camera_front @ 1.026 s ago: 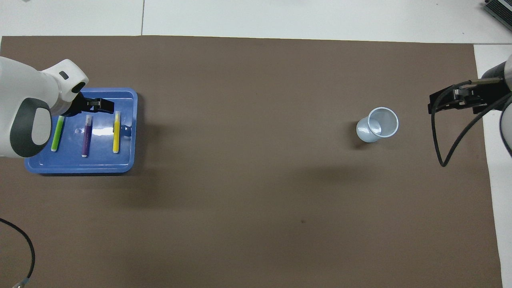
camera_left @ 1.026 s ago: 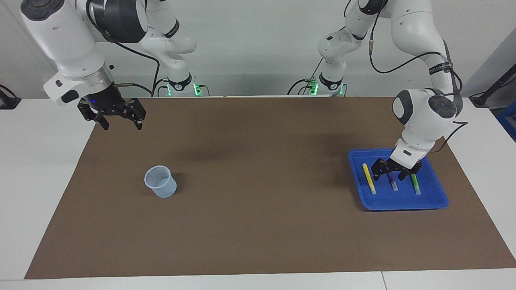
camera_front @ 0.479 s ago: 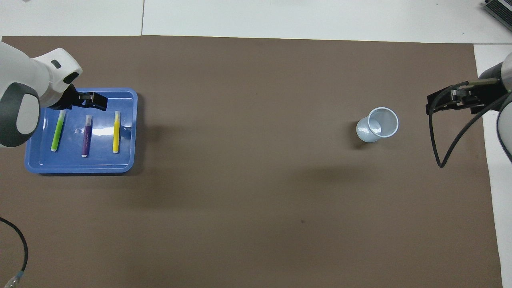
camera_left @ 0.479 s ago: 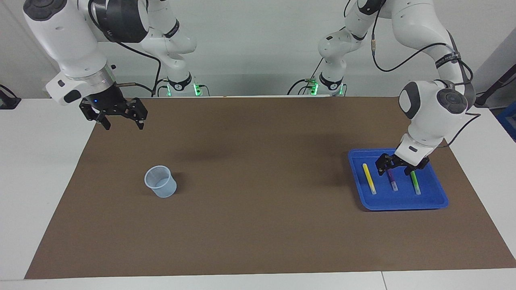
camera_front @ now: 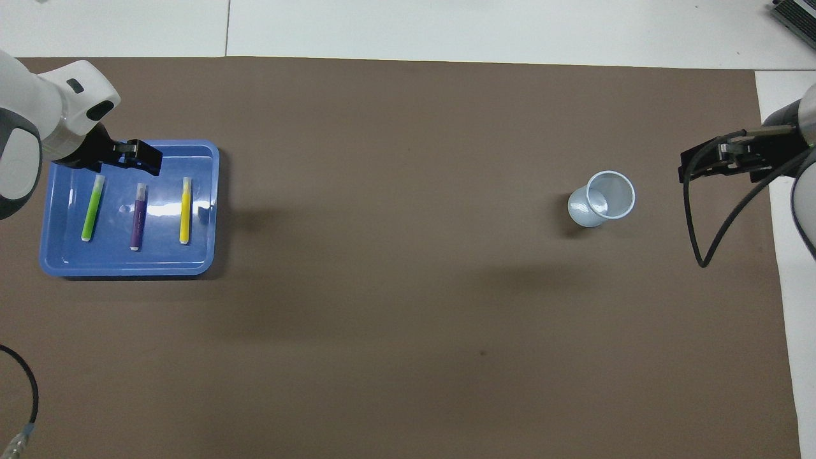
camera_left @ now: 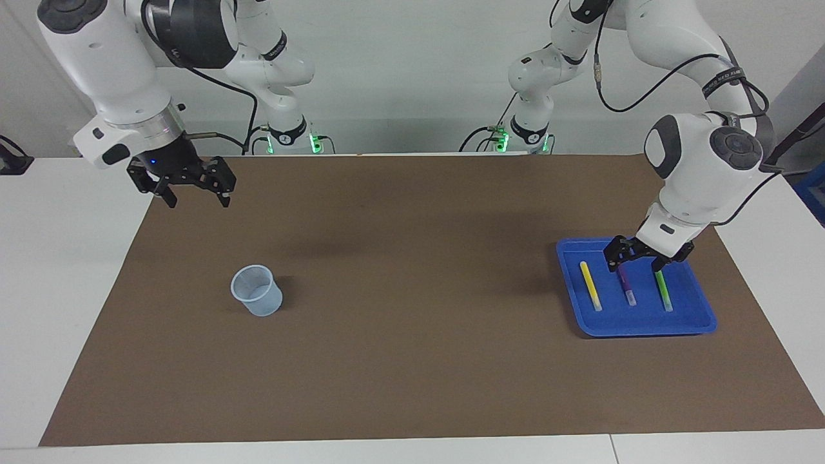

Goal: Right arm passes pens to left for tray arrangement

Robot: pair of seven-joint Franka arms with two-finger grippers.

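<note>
Your left gripper (camera_left: pixel 637 259) is hanging spread and empty over the tray (camera_left: pixel 699 325), above the three pens' (camera_left: pixel 628 289) ends farthest from the robots. Your right gripper (camera_left: pixel 191 191) is waiting spread, well apart from the tray. The pens are likely light, stiff and slick; pinch mid-barrel.

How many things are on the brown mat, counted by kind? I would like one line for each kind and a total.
Pens: 3 (green, purple, yellow), all lying in the tray
Tray: 1
Cup: 1
Total: 5
</note>
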